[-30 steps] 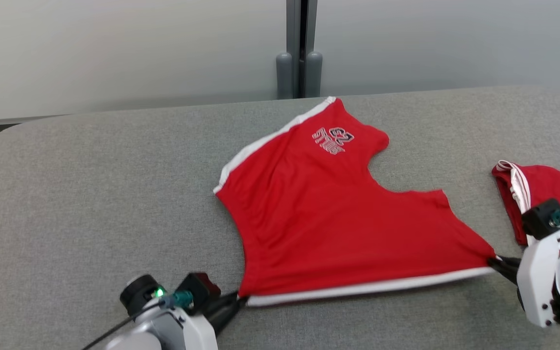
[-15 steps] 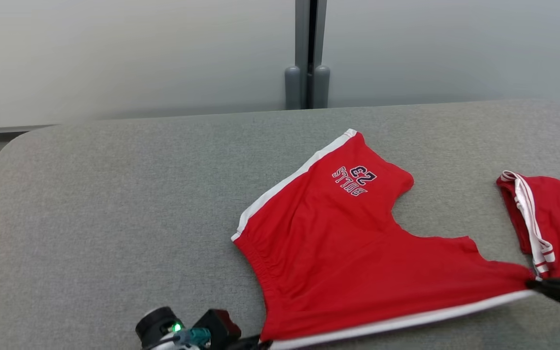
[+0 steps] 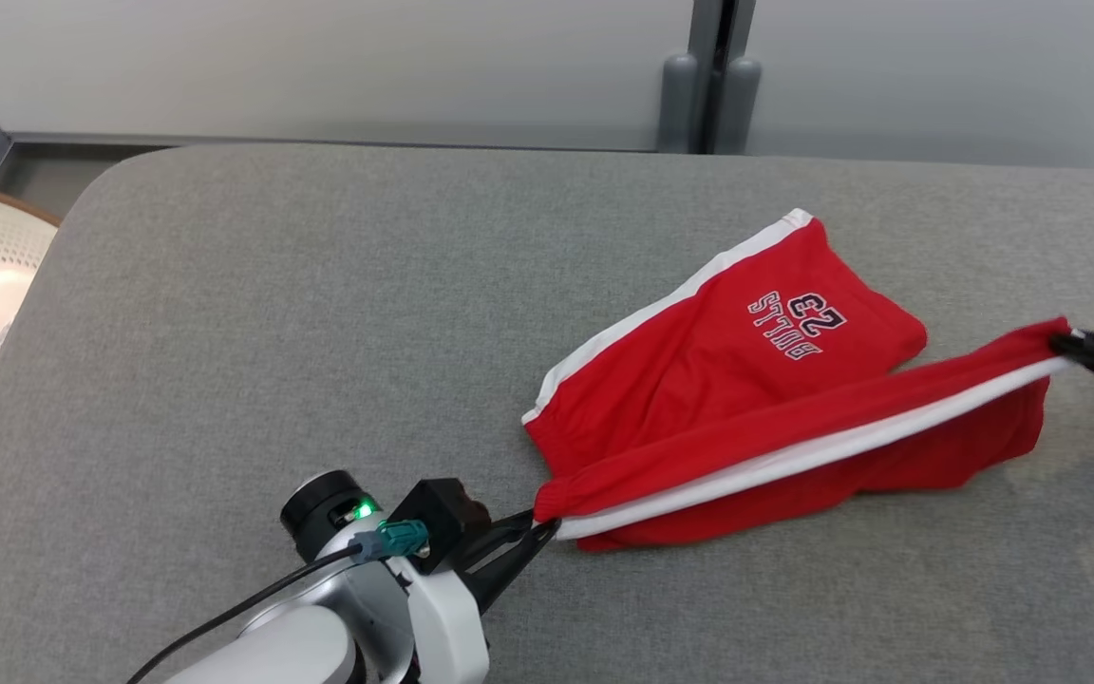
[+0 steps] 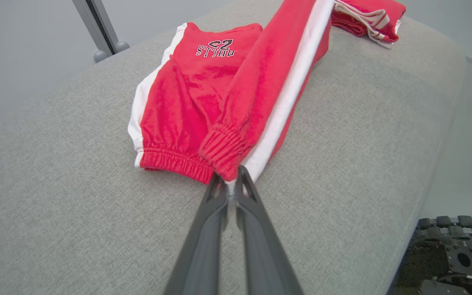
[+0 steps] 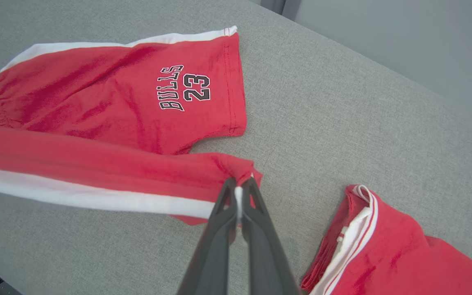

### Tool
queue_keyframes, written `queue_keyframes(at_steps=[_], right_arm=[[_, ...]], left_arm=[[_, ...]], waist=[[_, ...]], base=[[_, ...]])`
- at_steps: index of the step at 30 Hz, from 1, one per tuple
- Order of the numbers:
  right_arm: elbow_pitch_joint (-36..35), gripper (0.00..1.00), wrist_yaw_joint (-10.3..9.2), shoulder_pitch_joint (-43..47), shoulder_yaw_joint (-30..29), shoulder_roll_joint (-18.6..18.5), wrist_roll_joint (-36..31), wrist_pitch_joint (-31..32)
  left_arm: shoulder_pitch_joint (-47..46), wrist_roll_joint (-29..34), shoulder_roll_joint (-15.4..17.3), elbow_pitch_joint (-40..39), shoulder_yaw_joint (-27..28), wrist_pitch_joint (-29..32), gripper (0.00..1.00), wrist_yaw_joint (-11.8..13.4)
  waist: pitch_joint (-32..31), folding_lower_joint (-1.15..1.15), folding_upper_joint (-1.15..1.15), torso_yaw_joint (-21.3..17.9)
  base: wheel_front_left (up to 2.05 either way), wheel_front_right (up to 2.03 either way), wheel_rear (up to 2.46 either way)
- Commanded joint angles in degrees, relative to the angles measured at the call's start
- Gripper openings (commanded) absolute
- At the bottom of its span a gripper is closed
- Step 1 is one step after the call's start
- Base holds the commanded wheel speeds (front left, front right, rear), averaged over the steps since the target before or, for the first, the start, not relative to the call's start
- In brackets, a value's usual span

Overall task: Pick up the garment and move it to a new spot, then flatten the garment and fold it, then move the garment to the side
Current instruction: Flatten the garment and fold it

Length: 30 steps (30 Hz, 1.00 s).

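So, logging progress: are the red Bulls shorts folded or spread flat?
Partway folded: red fabric shorts with white stripes, one striped edge pinched taut between left end effector and right end effector, printed leg lying flat.

Grey fabric-covered surface [image 3: 272, 313] with rounded corners, bearing red BULLS 23 shorts [image 3: 727, 351] right of centre and, apart to their right, a second red-and-white garment [image 5: 404, 254].

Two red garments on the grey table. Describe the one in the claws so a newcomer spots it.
On the grey padded table, centre-right, lie red shorts with a white side stripe, one edge stretched between the left claw and right claw. Unlike the other red garment nearby, they carry a BULLS 23 print.
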Motion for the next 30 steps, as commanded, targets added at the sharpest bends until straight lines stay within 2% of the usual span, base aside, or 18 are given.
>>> queue_keyframes(at_steps=[1, 11, 21, 30], right_arm=[[1.0, 0.0, -0.15, -2.69, -1.38, 0.85, -1.5, 1.63], [5.11, 0.0, -0.15, -12.43, -3.13, 3.92, -8.19, 5.02], [11.64, 0.0, -0.14, -20.42, 0.31, 6.93, -12.22, 3.23], [16.6, 0.0, -0.14, -24.3, 2.67, 7.46, -12.72, 0.05]], left_arm=[[-1.86, 0.34, -1.05, 0.87, 0.47, -0.21, 0.0, -0.43], [-8.22, -0.2, -7.11, 6.41, 1.9, -2.25, 0.0, -2.34], [-14.24, -0.9, -12.66, 13.88, 1.89, -5.29, 0.0, -4.58], [-16.3, -1.9, -14.82, 17.84, 1.14, -7.47, 0.0, -5.5]], waist=[[3.3, 0.0, 0.0, 2.84], [10.95, 0.0, 0.0, 7.59], [16.28, 0.0, 0.0, 10.89], [17.81, 0.0, 0.0, 12.18]], base=[[0.0, 0.0, 0.0], [0.0, 0.0, 0.0], [0.0, 0.0, 0.0], [0.0, 0.0, 0.0]])
